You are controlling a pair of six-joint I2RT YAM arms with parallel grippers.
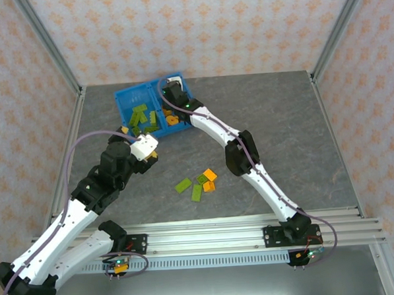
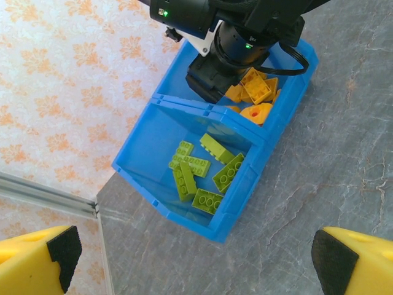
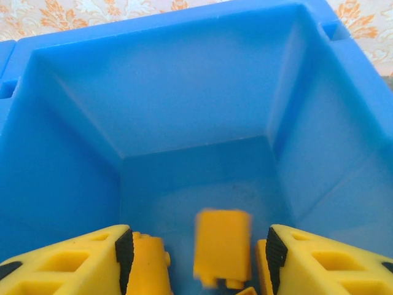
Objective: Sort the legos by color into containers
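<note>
A few loose bricks [image 1: 199, 184], green and orange, lie on the gray table [image 1: 281, 116] near the arms. Farther back, the left gripper [image 1: 138, 142] hangs wide open and empty, just beside the blue bin [image 1: 125, 98]. Green bricks [image 2: 202, 172] lie in its left half and orange bricks [image 2: 255, 92] in its right. Over the right half, the right gripper [image 3: 196, 252] is part open. A blurry orange brick [image 3: 222, 246] is between its fingers, touching neither.
</note>
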